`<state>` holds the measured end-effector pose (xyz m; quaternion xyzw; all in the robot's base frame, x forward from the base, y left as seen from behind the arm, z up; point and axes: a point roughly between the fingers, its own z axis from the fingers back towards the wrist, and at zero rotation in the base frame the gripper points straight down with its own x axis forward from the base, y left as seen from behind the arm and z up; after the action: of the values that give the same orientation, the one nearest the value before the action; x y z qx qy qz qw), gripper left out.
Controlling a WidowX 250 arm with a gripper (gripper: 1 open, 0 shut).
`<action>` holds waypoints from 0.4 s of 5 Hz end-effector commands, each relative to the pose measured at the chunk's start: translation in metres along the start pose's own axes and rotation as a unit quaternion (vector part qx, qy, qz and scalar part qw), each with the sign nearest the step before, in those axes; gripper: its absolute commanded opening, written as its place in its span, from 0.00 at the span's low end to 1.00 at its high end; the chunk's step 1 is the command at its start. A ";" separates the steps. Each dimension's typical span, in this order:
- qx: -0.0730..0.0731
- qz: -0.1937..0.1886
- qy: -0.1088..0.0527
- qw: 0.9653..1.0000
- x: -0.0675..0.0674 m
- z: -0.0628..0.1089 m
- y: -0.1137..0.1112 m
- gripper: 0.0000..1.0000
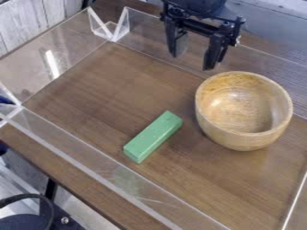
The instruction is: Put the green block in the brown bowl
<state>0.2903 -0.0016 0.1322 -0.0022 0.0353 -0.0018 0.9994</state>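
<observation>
We see the flat bright-green rectangular block (153,137) left of the round light-brown wooden bowl (245,110); black gripper (198,52) beyond, jaws spread, empty

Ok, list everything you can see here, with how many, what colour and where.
block: one, bright green, lying flat on the table, left of the bowl and apart from it
bowl: one, light brown wood, upright on the right side of the table, nothing inside
table: one, dark brown wood
clear walls: see-through panels around the table's edges
gripper: one, black, at the top behind the bowl, pointing down, jaws open, holding nothing
</observation>
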 end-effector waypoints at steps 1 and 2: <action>0.008 -0.009 -0.004 1.000 -0.006 -0.014 0.005 1.00; 0.002 -0.022 -0.021 1.000 -0.032 -0.020 0.001 0.00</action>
<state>0.2511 -0.0014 0.1026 -0.0014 0.0406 -0.0212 0.9989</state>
